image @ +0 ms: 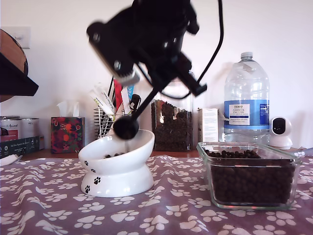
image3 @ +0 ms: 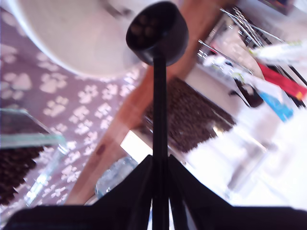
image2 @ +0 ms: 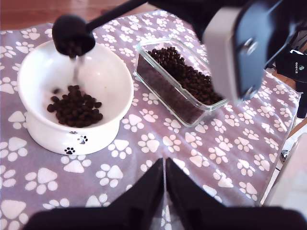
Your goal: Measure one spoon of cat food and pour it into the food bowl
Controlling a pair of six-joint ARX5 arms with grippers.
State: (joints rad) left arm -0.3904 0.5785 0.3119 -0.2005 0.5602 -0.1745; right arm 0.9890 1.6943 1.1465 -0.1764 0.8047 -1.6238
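Purple cloth point(image: 161, 215) with white paw prints covers most of the table, and behind it there's a white wall with the usual clutter: a tissue box point(image: 67, 134), a wire rack of pens point(image: 110, 115), a tall jar of kibble point(image: 172, 125) and a big water bottle point(image: 246, 100).

The white food bowl point(image: 120, 169) with little black paw prints sits toward the exterior view's left, tilted on its wide base. It's got a pile of cat food point(image2: 76, 111) in the low side already. Well apart from it, toward the exterior view's right, is a square glass dish point(image: 252, 176) packed with more of the same pellets.

My second gripper point(image3: 159, 165) is hanging in the air above the bowl with its jaws clamped tight on the thin handle of the black spoon point(image: 126, 127). The spoon's round cup is tipped over the bowl's rim with a few pellets still visible in it, and the first wrist view shows a blurry streak dropping from the cup into the bowl.

My first gripper point(image2: 164, 179) holds nothing, jaws pressed together, hovering over bare cloth near the bowl and dish.
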